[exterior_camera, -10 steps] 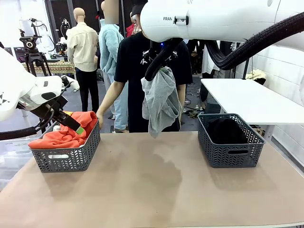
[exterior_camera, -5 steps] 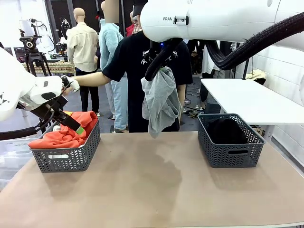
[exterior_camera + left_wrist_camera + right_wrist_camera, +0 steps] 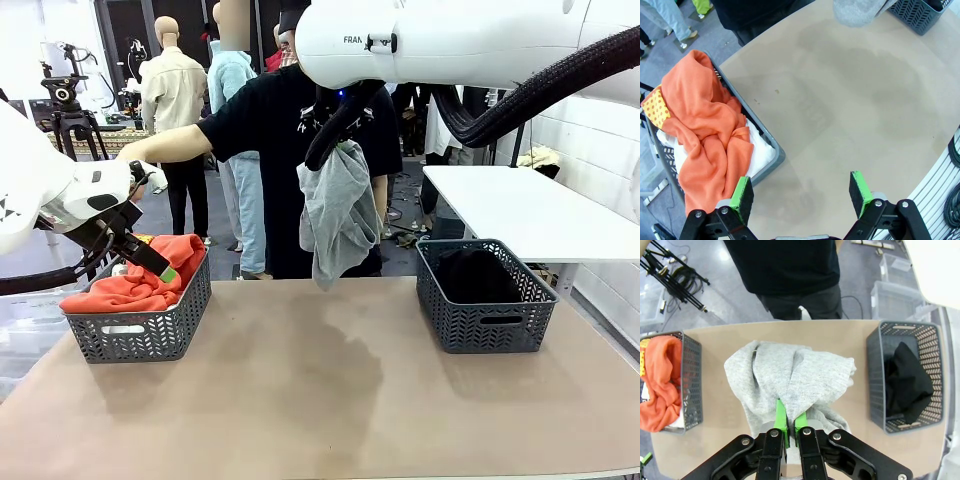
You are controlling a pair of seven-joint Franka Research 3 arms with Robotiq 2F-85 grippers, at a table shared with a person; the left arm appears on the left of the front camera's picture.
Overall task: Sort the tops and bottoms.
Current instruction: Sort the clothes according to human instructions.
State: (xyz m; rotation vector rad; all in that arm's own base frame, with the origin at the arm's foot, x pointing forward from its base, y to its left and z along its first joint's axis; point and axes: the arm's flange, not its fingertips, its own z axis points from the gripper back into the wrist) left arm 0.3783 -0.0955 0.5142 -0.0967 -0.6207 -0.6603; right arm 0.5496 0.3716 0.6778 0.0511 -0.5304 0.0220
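**Grey top hung over the counter's far middle, orange and white tops in the left basket**

Grey fabric, the light grey top [image 3: 338, 215], hung in loose folds from the right gripper [image 3: 335, 140], high above the far middle of the counter [image 3: 320, 400]. In the right wrist view the green pads [image 3: 781, 421] stood pinched together on a bunched fold of that top [image 3: 790, 375], so the jaws were clamped narrow on the cloth, and its lower edge dangled clear of the counter.

At the left, the left gripper [image 3: 800, 192] hovered beside the near edge of the left basket [image 3: 140, 325], its jaws spread wide with nothing between them. That basket held the bright orange top [image 3: 140, 280], heaped and spilling over the rim, and in the left wrist view a white garment [image 3: 757, 150] lay under the orange one [image 3: 705, 130].

At the right of the counter stood the right basket [image 3: 485, 310] with a dark garment [image 3: 475, 275] inside.

A person in a black T-shirt [image 3: 270, 120] stood at the far side, one arm stretched out to the left.
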